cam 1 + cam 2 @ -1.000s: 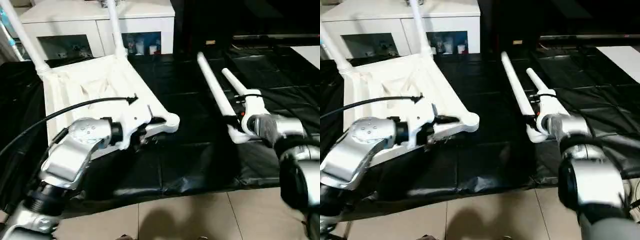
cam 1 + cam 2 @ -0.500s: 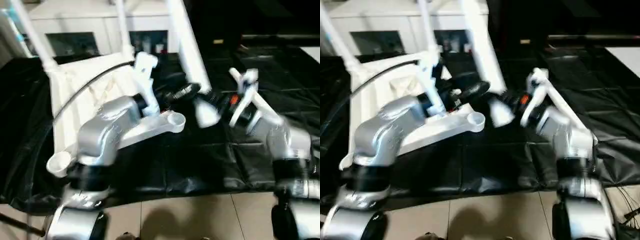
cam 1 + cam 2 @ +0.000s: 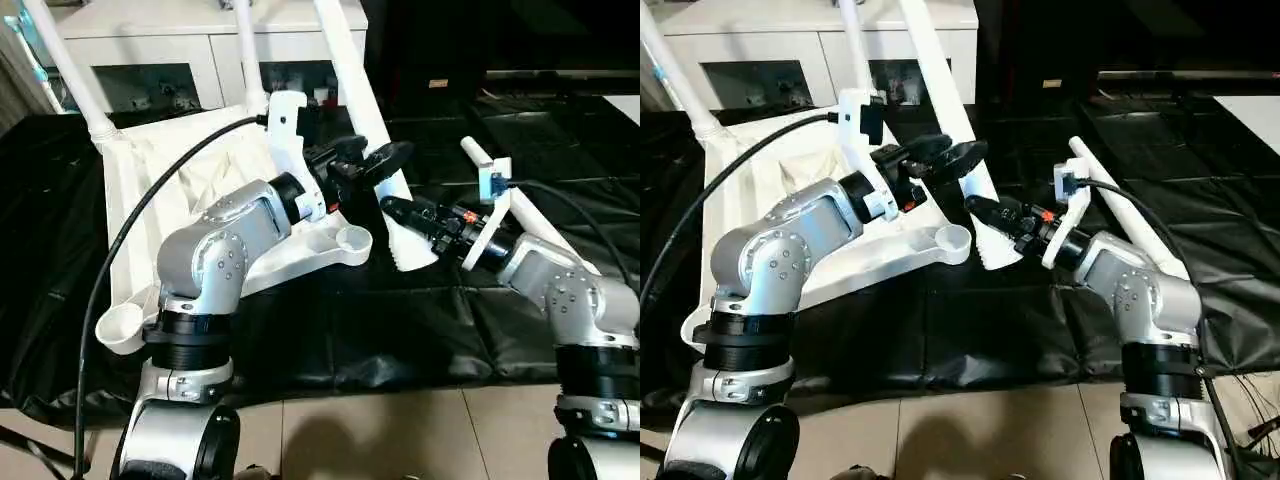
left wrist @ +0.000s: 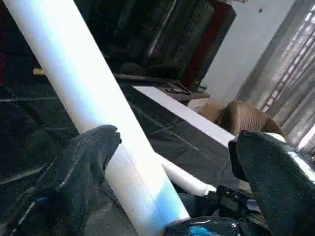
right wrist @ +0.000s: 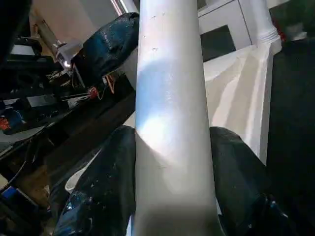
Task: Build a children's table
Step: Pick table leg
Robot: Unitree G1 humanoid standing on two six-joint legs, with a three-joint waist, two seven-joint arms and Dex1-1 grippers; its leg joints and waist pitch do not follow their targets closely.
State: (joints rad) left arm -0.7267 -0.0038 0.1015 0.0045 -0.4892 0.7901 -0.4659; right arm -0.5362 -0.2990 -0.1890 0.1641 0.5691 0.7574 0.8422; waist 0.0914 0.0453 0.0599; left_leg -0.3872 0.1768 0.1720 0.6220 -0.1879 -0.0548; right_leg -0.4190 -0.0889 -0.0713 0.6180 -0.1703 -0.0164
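1. Progress, judged from here: two tube legs (image 3: 75,80) stand in the far sockets of the overturned tabletop (image 3: 150,180) on the black-covered table (image 3: 400,330); near corner socket (image 3: 352,240) is empty.
2. Right gripper (image 3: 415,215) grasps a third leg (image 3: 350,70) at its base; left gripper (image 3: 375,165) is spread wide around it.
3. Fourth leg (image 3: 520,215) lies beside.
4. Smooth white plastic, tapered tubes.

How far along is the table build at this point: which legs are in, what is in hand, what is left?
Two legs already stand in the far sockets of the upturned tabletop. The right gripper holds a third leg near its wide end, lifted and tilted over the tabletop; the left gripper is open beside it. The two near corner sockets are empty, and the fourth leg lies on the black-covered work table.
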